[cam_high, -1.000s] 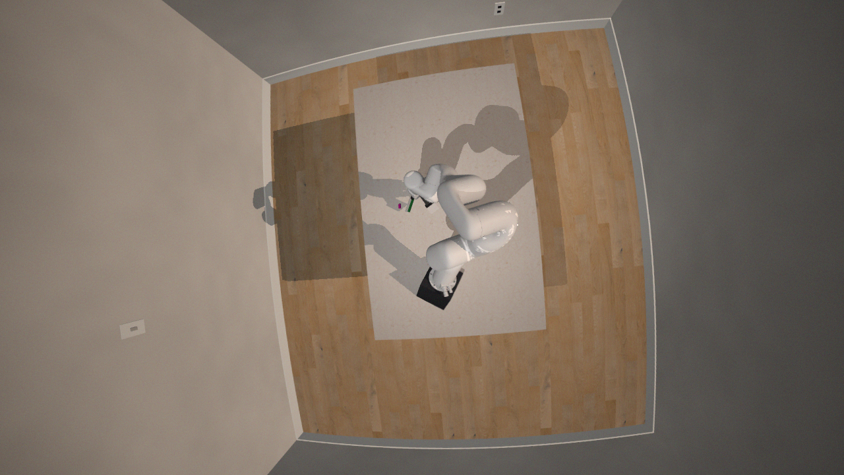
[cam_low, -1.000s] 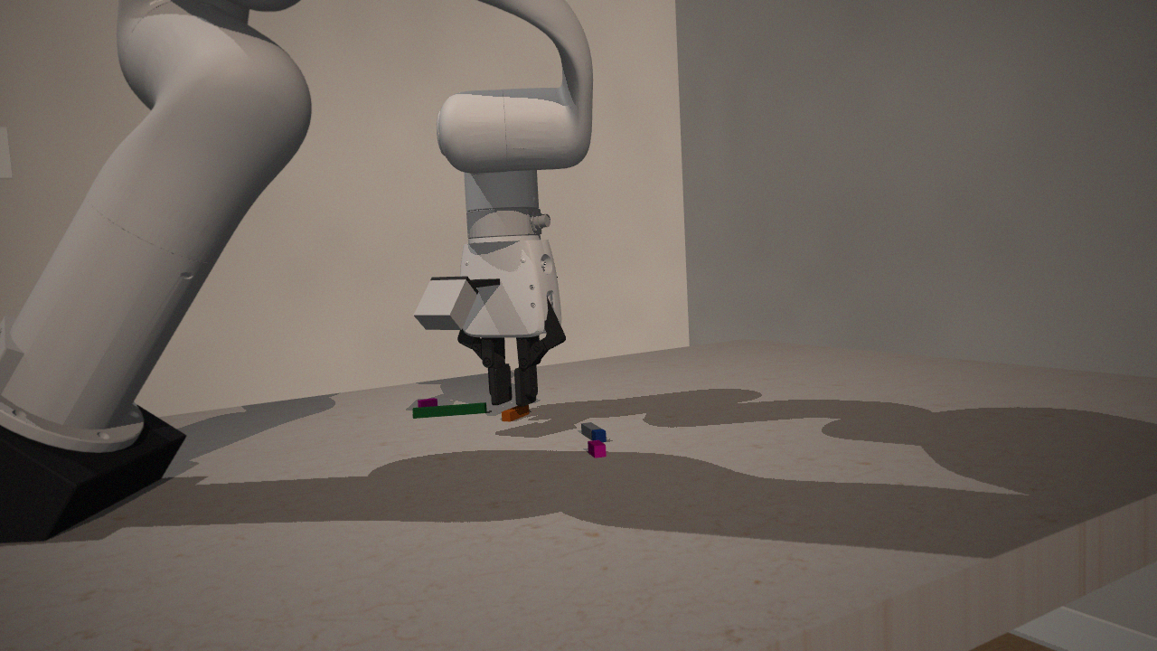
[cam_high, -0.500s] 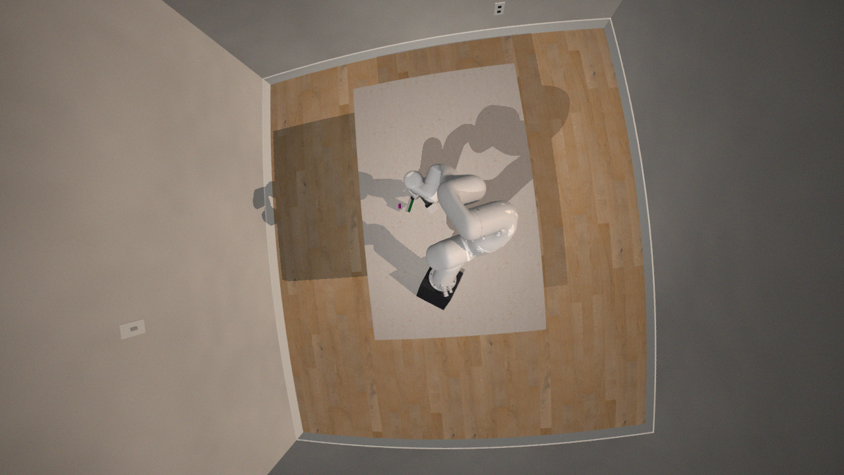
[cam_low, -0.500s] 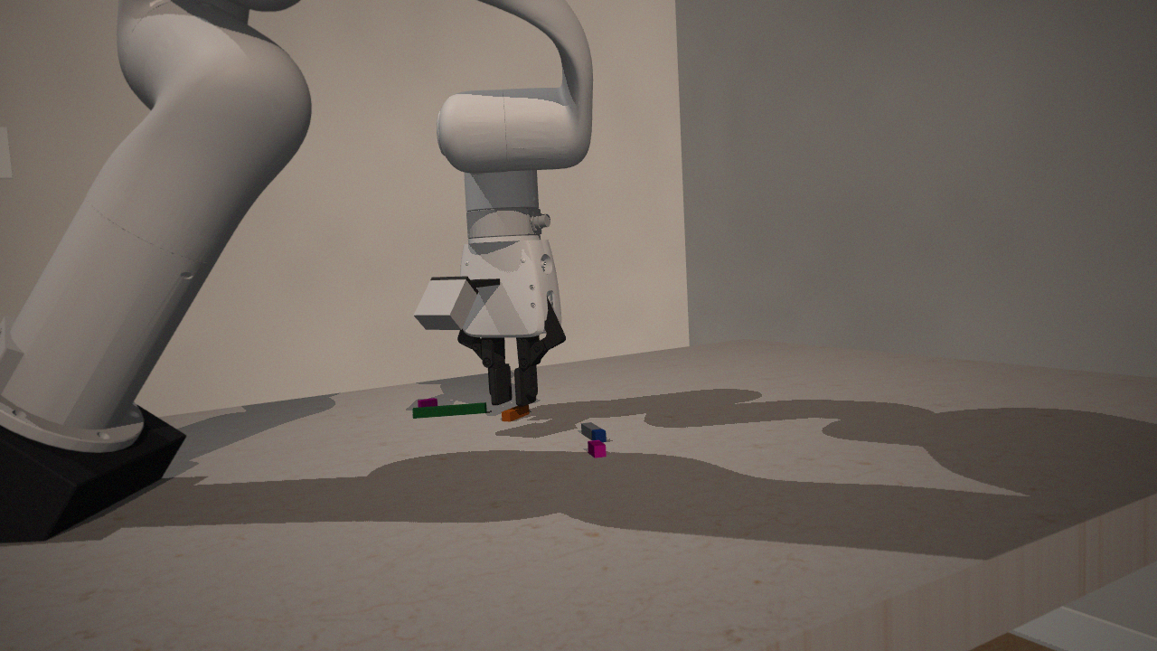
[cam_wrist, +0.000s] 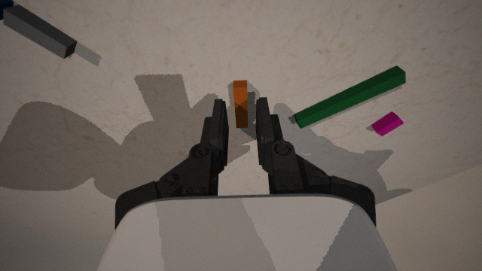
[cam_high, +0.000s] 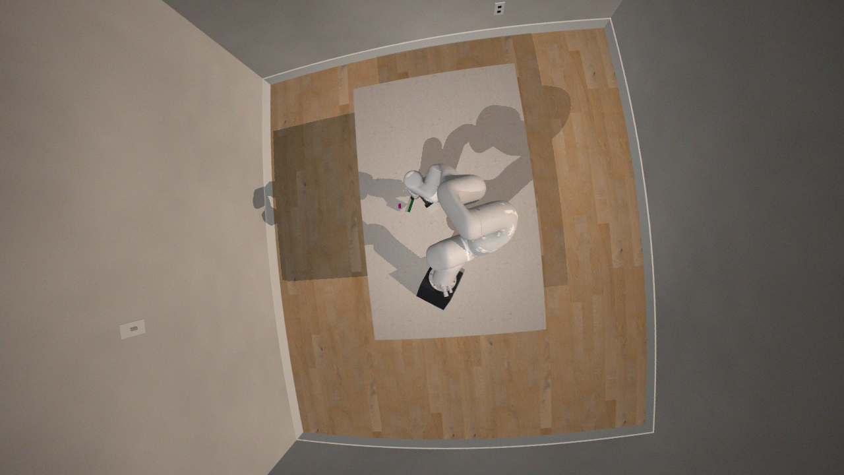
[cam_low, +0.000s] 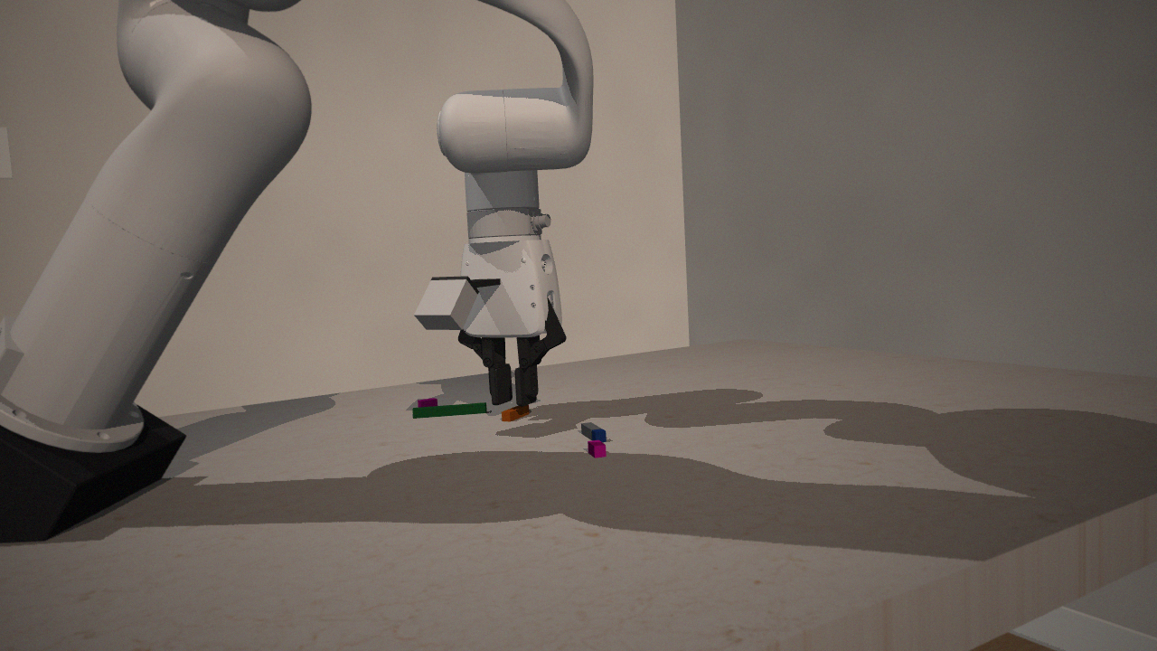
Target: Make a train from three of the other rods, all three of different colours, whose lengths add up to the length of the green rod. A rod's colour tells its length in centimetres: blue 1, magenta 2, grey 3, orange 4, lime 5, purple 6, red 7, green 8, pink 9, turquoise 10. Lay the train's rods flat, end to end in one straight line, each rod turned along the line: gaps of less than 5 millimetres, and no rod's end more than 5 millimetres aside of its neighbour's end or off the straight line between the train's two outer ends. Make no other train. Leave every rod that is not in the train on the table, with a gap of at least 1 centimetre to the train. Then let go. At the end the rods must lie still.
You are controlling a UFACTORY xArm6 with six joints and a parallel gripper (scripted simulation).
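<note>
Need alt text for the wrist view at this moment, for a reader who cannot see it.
The gripper points down at the table, its partly open fingers straddling an orange rod lying flat, not yet clamped. A long green rod and a short magenta rod lie to the right; a grey rod lies at upper left.

White arm folded over, wrist pointing straight down, gripper [cam_wrist: 242, 113] low at the table, black fingers partly open, gripping nothing

Beige and grey walls [cam_high: 118, 177], wooden plank floor [cam_high: 460, 384], pale marbled table [cam_high: 472, 307].
</note>
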